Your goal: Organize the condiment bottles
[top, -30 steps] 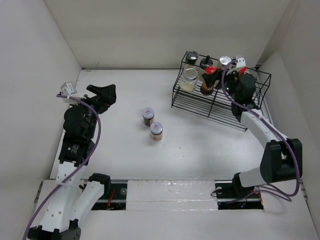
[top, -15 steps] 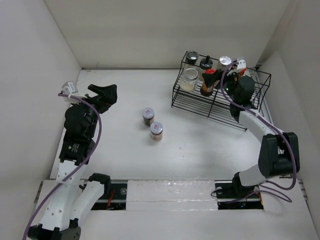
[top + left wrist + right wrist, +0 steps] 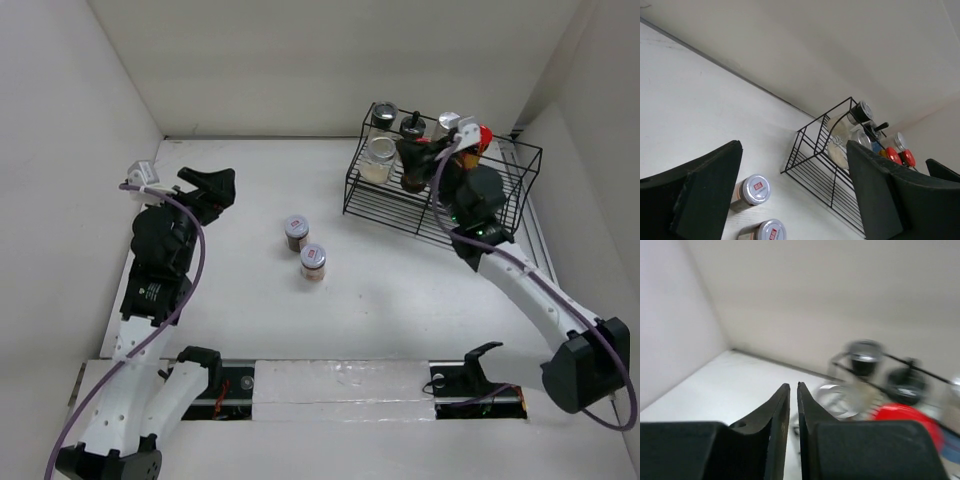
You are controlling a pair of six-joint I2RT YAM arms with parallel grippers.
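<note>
Your right gripper is pressed together, empty, at the black wire rack in the far right corner (most bottles stand there). Your left gripper is spread wide, and two silver-capped jars stand mid-bench.

Soft even light; blurry right wrist view (perhaps motion).

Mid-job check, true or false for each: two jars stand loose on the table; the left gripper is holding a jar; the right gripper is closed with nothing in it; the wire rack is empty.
1. Two silver-capped jars stand on the table, outside the wire rack. True.
2. The left gripper holds a jar. False: its fingers are spread wide with nothing between them.
3. The right gripper is closed on nothing. True: only a thin slit shows between its fingers.
4. The wire rack is empty. False: it holds several bottles.
</note>
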